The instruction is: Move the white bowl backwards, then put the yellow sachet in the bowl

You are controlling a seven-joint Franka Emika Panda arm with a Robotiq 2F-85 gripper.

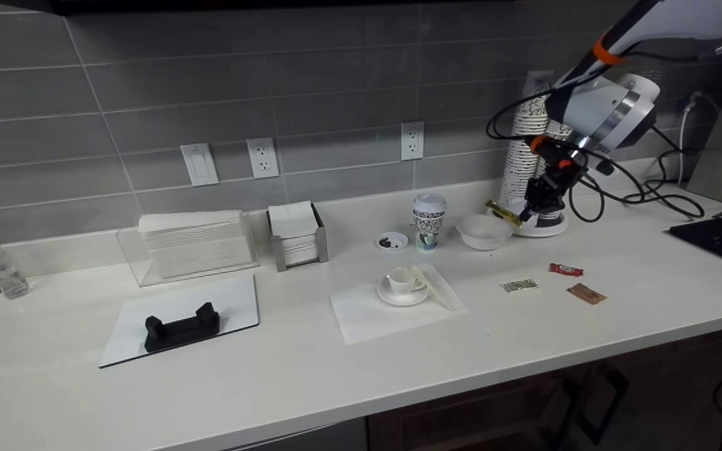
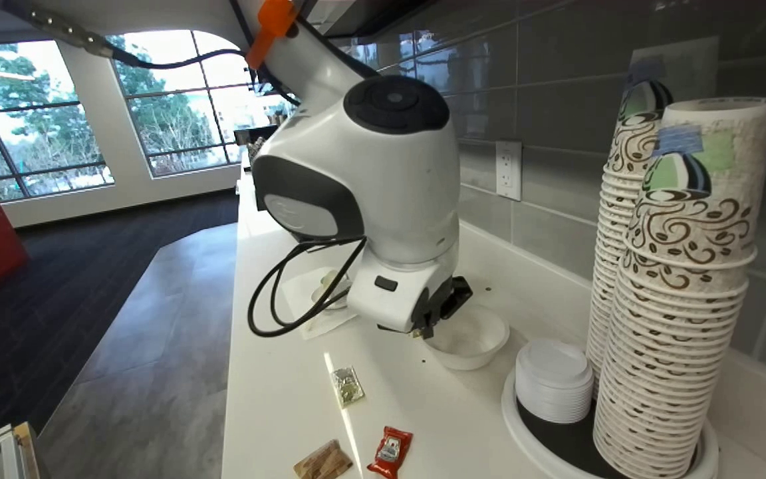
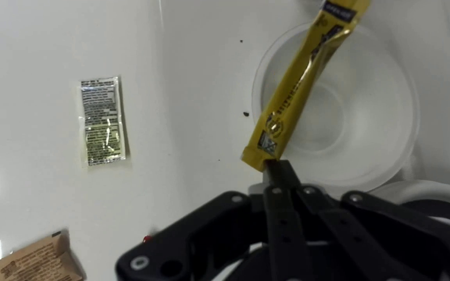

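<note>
Yellow packet (image 3: 299, 88) pinched over the white bowl (image 3: 381, 101)!
Wrist view: the gripper (image 3: 277, 170) has its jaws together on the lower end of that packet, which slants across the bowl from eight o'clock to twelve; rim contact is unclear. Silvery packet (image 3: 102, 121) at the bowl's nine o'clock, brown packet (image 3: 33, 259) at eight.

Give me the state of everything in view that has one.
Yellow sachet: held near one end, not yet released
White bowl: upright, sachet partly above it
Gripper: shut on the sachet
Silvery packet: flat
Brown packet: flat
Red packet: lying flat
To-go cup: upright, lid on
Teacup: upright on saucer
Small dish: upright, dark bits inside
Paper cups: stacked
White lids: stacked
Napkins: stacked
Pump bottle: upright
</note>
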